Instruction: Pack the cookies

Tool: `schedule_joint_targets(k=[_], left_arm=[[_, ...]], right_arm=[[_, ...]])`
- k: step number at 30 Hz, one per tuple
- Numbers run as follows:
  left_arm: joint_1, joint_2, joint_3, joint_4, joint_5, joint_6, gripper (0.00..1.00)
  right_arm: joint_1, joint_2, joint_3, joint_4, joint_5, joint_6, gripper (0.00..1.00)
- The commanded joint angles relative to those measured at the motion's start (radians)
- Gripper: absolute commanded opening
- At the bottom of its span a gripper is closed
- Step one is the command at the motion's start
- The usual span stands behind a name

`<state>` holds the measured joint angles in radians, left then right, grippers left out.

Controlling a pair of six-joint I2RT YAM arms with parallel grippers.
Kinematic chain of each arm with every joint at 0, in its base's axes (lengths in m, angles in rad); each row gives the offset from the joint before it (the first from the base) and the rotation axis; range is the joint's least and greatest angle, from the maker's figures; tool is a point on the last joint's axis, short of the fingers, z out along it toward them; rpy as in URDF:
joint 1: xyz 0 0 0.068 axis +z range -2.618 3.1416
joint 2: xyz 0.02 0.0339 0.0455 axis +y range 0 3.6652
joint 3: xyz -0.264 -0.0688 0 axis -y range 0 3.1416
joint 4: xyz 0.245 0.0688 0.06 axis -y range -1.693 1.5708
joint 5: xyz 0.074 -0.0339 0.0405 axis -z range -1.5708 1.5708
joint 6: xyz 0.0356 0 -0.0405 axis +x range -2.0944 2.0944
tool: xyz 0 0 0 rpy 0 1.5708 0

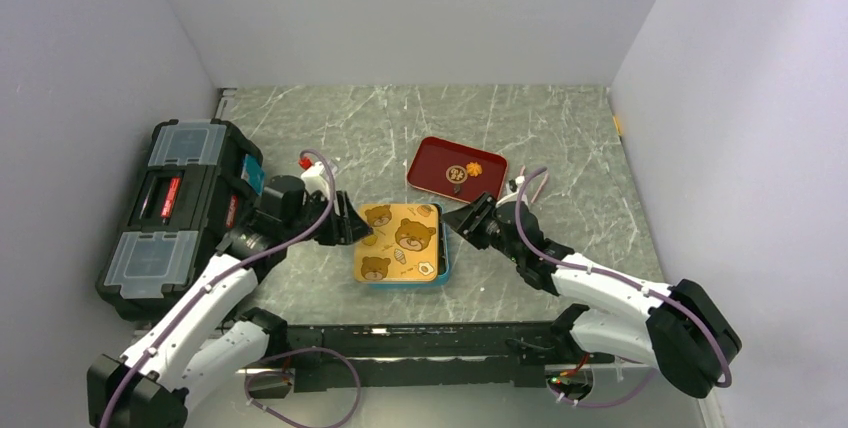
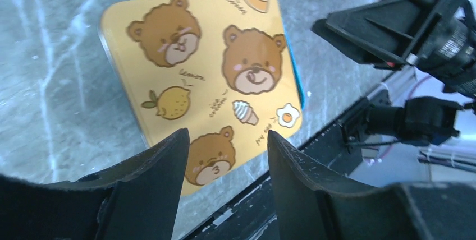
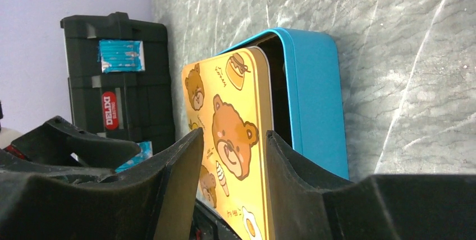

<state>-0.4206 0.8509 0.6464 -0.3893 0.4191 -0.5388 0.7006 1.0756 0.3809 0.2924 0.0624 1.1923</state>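
The cookies lie on a dark red tray (image 1: pixel 432 158) behind the tin: an orange flower-shaped one (image 1: pixel 474 167) and a round dark-brown one (image 1: pixel 456 175); the others are too small to make out. A teal tin (image 1: pixel 446 260) sits mid-table with a yellow bear-print lid (image 1: pixel 400 243) lying askew on it, leaving a dark gap at the right side. My left gripper (image 1: pixel 355 220) is open and empty at the lid's left edge (image 2: pixel 227 139). My right gripper (image 1: pixel 462 220) is open at the tin's right side, and the lid's edge shows between its fingers (image 3: pixel 233 136).
A black toolbox (image 1: pixel 180 213) with clear-lidded compartments stands at the left wall. Thin pale tongs (image 1: pixel 540 185) lie just right of the tray. Grey walls close in the marbled table on three sides. The black rail (image 1: pixel 420 338) with the arm bases runs along the near edge.
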Motion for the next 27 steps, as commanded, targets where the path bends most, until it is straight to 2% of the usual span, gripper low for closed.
schedule_joint_targets(k=[1, 5, 14, 27], left_arm=[[-0.004, 0.024, 0.046, -0.128, -0.183, 0.025, 0.59], [-0.001, 0.059, 0.024, -0.163, -0.22, -0.015, 0.56], [-0.001, 0.042, -0.121, -0.083, -0.104, -0.086, 0.55], [-0.003, 0.058, -0.163, -0.018, -0.013, -0.108, 0.54]], right_arm=[[-0.004, -0.017, 0.035, -0.011, 0.017, -0.03, 0.48], [-0.003, -0.018, 0.035, -0.02, 0.019, -0.037, 0.48], [-0.004, -0.005, 0.059, -0.057, 0.02, -0.061, 0.48], [-0.004, 0.072, 0.083, -0.092, 0.011, -0.068, 0.46]])
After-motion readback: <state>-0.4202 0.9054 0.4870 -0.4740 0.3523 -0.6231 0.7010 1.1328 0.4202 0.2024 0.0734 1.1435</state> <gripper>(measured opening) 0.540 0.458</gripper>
